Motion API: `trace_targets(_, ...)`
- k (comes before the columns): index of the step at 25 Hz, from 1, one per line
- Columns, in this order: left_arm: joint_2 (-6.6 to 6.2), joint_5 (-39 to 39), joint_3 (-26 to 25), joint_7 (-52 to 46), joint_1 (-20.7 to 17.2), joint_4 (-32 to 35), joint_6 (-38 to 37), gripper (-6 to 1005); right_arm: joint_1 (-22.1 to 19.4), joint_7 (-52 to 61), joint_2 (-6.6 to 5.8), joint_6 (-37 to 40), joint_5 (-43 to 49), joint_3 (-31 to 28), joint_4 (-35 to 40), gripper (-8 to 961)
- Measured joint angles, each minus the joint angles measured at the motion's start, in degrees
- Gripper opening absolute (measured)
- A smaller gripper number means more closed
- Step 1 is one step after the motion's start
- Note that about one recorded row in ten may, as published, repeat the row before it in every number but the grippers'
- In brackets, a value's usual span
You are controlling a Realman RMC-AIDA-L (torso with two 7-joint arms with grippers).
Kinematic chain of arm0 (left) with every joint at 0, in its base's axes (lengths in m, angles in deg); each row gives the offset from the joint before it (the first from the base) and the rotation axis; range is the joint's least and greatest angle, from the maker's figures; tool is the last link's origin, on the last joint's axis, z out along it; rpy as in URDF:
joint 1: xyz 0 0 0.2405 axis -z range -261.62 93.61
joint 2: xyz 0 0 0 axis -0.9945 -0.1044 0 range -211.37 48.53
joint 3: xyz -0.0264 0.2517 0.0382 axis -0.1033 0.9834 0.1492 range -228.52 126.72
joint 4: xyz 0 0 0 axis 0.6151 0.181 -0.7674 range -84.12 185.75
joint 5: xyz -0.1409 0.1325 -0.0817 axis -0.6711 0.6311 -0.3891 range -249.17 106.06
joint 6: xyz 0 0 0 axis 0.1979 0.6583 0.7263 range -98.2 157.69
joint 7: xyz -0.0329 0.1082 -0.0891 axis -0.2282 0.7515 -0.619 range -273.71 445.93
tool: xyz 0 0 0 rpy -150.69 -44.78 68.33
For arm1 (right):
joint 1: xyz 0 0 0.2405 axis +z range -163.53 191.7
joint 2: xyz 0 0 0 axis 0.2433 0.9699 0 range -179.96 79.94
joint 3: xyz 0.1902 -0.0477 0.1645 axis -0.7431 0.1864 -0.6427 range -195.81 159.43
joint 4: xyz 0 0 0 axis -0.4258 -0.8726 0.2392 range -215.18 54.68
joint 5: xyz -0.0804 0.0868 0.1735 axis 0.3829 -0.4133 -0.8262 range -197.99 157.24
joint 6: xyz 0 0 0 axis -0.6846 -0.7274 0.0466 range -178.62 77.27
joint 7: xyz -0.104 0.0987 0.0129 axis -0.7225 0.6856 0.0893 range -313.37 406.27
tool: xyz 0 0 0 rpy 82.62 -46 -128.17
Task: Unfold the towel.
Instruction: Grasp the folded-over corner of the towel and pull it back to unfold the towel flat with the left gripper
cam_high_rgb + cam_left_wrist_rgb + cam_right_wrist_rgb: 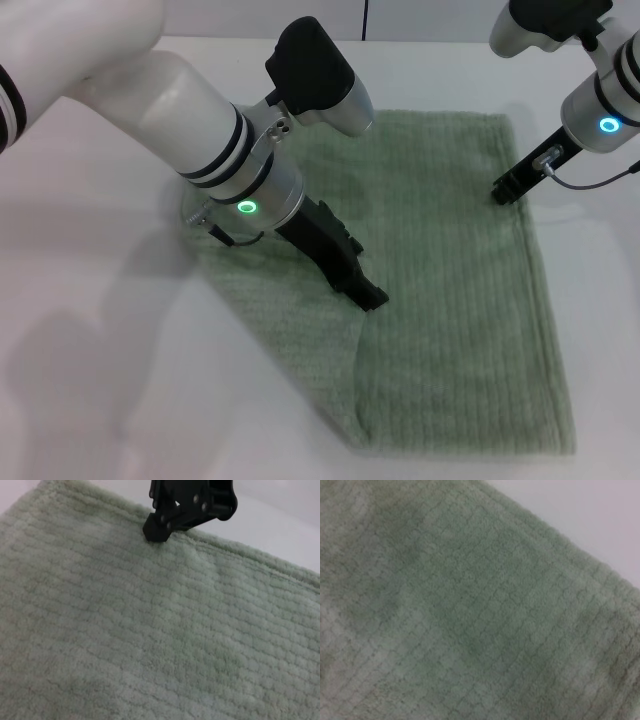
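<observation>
The sage-green towel [450, 300] lies on the white table, with a raised fold line running from my left gripper toward the near edge. My left gripper [370, 296] is down on the towel's middle at the top of that fold and is part open. My right gripper [502, 190] is shut, its tip touching the towel's right hem; it also shows in the left wrist view [159, 530] at the far hem. The left wrist view shows flat ribbed towel [150, 630]. The right wrist view shows only towel [470, 610] and a strip of table.
The white table [90, 300] surrounds the towel, with bare surface on the left and near side. The table's far edge [420, 42] runs behind the towel. My left arm's large white forearm [180, 110] hangs over the towel's left part.
</observation>
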Motion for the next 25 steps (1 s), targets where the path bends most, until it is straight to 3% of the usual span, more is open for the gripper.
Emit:
trace_targets(12,-0.04,0.3,0.0,-0.5,0.0,0.1,1.1,638,-0.1,-0.1,0.02,-0.2,0.0,0.0,0.0,1)
trace_targets(18,-0.09,0.5,0.1,-0.1,0.0,0.1,0.9,404,-0.2,-0.2,0.02,-0.2,0.0,0.0,0.0,1)
trace_targets(25,-0.34,0.4,-0.3,0.1,-0.2,0.5,0.1,207,-0.2,-0.3,0.02,-0.4,0.0,0.0,0.0,1)
